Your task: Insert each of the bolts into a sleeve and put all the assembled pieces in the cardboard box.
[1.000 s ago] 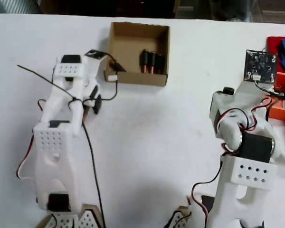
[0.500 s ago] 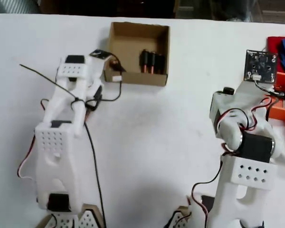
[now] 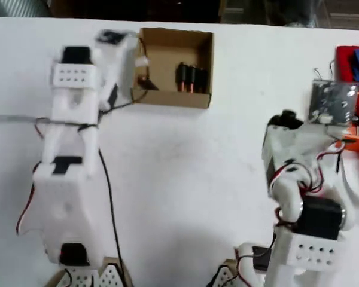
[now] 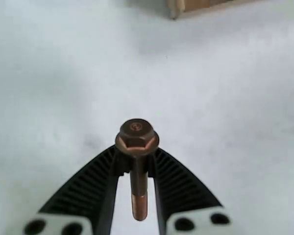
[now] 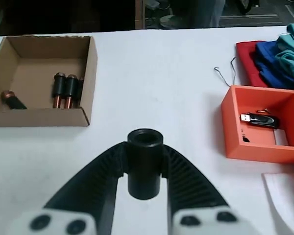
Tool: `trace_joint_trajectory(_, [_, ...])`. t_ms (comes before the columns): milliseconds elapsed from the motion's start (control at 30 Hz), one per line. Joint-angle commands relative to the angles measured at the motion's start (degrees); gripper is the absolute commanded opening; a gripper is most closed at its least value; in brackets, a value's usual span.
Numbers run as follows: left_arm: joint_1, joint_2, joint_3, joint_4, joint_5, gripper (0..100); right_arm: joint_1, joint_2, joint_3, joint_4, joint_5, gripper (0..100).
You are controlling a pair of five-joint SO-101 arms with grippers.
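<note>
My left gripper (image 4: pixel 137 164) is shut on a copper bolt (image 4: pixel 136 138), hex head outward, held above the white table a short way from a corner of the cardboard box (image 4: pixel 196 5). A black sleeve (image 5: pixel 144 164) stands upright in my right gripper (image 5: pixel 144 156), which is shut on it. The cardboard box (image 5: pixel 39 117) lies beyond it, holding two assembled pieces (image 5: pixel 66 90) side by side and a third (image 5: pixel 12 100) apart from them. In the high view the left arm (image 3: pixel 75 89) stands left of the box (image 3: pixel 167 98) and the right arm (image 3: pixel 299 173) is at the right.
An orange tray (image 5: pixel 264 147) with a USB stick (image 5: pixel 258 119) sits at the right side of the table. Red and blue cloths (image 5: pixel 279 54) lie behind it. White table (image 3: pixel 191 173) stretches between the two arms.
The left arm has swung up and towards the far edge, left of the box. The right arm's wrist has tilted and shifted slightly.
</note>
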Motion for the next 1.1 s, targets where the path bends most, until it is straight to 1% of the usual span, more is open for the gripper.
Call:
trace_joint_trajectory(0, [1.05,-17.14,0.04,1.67,3.78,3,-3.03,-4.35,4.31,-0.13,-0.18,2.3])
trace_joint_trajectory(100, [3.69,-28.4,6.29,1.58,5.98,3,-4.62,-8.13,8.35,-2.59,-0.18,2.3])
trace_joint_trajectory(233, [8.26,-43.43,16.31,1.05,8.35,3,-9.8,-13.05,14.86,-10.95,-0.44,2.3])
trace_joint_trajectory(367, [8.09,-57.85,27.47,-2.55,8.26,3,-16.22,-17.54,21.89,-19.65,-7.65,2.3])
trace_joint_trajectory(433, [7.38,-64.35,33.45,-4.48,8.26,3,-20.0,-18.68,24.7,-23.69,-8.7,2.3])
trace_joint_trajectory(500, [7.65,-70.33,38.81,-7.12,8.26,3,-23.69,-19.03,27.52,-28.18,-8.7,2.3])
trace_joint_trajectory(567, [8.44,-75.34,43.74,-11.43,8.26,3,-26.33,-18.95,30.42,-32.66,-8.62,2.3])
trace_joint_trajectory(633, [10.46,-80.44,49.45,-15.12,8.26,3,-28.09,-18.95,32.7,-36.0,-8.62,2.6])
trace_joint_trajectory(700, [10.2,-84.75,54.02,-16.18,8.26,3,-28.79,-18.95,33.85,-37.58,-8.26,2.6])
trace_joint_trajectory(833, [10.11,-92.92,63.25,-17.41,8.18,3,-30.55,-18.95,34.99,-37.85,-1.76,2.4])
trace_joint_trajectory(900, [10.37,-96.62,67.74,-21.89,8.7,3,-32.22,-18.95,35.78,-37.67,-0.53,2.3])
trace_joint_trajectory(933, [10.46,-98.29,70.2,-26.2,9.05,3,-33.1,-18.95,36.13,-37.76,-0.53,2.3])
trace_joint_trajectory(1067, [10.46,-103.91,79.78,-49.85,15.65,3,-35.3,-18.95,37.27,-39.25,-0.53,2.3])
